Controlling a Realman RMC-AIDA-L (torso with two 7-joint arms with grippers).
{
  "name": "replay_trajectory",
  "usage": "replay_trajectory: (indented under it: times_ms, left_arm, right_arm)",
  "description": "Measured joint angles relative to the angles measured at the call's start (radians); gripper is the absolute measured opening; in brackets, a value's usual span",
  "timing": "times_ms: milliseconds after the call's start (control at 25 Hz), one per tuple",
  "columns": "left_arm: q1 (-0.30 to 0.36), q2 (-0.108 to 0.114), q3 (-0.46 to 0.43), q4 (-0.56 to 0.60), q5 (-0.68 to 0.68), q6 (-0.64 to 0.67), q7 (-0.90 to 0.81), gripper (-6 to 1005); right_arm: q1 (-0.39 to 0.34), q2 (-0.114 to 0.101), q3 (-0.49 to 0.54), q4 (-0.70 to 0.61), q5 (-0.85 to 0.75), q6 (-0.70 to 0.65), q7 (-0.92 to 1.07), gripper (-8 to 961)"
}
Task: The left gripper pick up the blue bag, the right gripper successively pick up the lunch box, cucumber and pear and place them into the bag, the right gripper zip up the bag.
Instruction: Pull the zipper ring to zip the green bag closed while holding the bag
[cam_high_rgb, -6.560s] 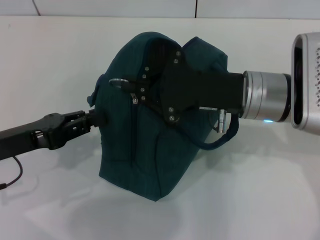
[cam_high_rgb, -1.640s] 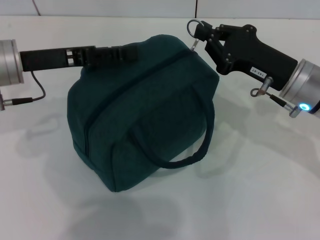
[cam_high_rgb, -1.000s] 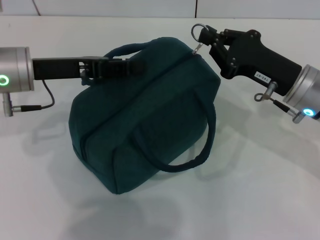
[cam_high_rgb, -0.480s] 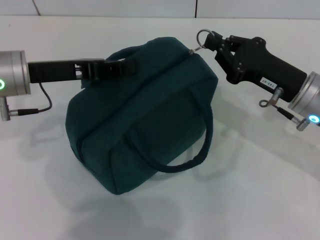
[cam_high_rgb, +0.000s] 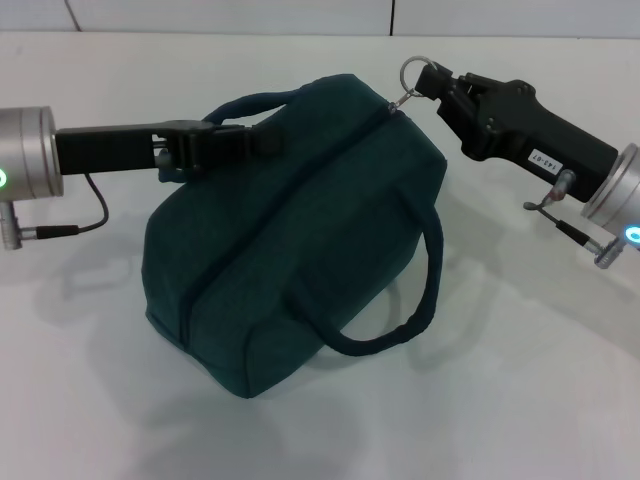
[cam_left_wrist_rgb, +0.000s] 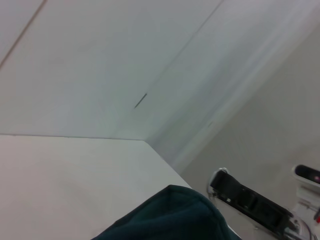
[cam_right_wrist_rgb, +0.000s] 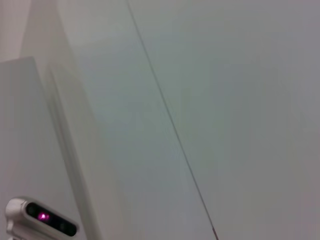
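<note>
Head view, bag (cam_high_rgb: 300, 230): I see it zipped, tilted on the worktop (cam_high_rgb: 520, 400).
Left hand (cam_high_rgb: 240, 140): pinching bag's fabric.
Right hand (cam_high_rgb: 445, 85): pinching ring pull (cam_high_rgb: 415, 72) at bag's end; I'd pull along the zip line.

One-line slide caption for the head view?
Left end effector grips the blue bag's fabric; right end effector holds its ring zip pull.

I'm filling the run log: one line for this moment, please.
stage: zipping | blue bag: closed, on table | left gripper: shut on bag's fabric | right gripper: shut on ring zip pull
</note>
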Motion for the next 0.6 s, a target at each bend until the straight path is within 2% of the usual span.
replay_trajectory:
  times_ms: [600]
  left_arm:
    - [0.002, -0.007, 0.002, -0.003, -0.016, 0.072, 0.030, 50]
  right_arm:
    - [-0.001, 0.001, 0.001, 0.039, 0.040, 0.075, 0.053, 5]
